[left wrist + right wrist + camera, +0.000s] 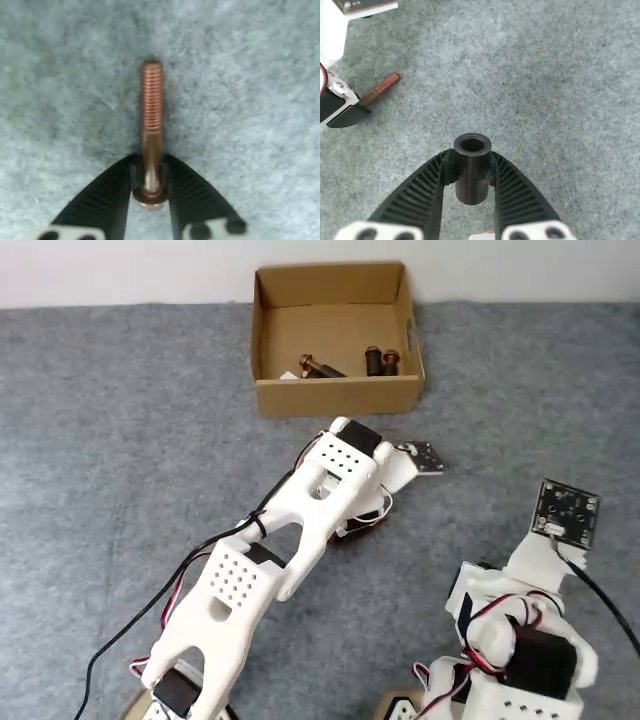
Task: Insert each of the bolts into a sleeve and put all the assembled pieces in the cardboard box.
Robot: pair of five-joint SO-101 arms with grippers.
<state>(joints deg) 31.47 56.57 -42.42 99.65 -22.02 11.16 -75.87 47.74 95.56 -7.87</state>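
Box partly filled; one bolt and sleeve held, not yet joined.

Assembled pieces (380, 361) lie in the cardboard box (335, 396). Near the box's front wall, the left gripper (150, 160) is clamped on a copper bolt (151, 100) near its head. Farther from the box, the right gripper (471, 157) pinches a black sleeve (471, 176). Insertion and boxing apparently remain.

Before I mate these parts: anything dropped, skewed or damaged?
Nothing stands out. The left tool grips the bolt straight, the right tool holds the sleeve, and assembled pieces lie inside the cardboard box.
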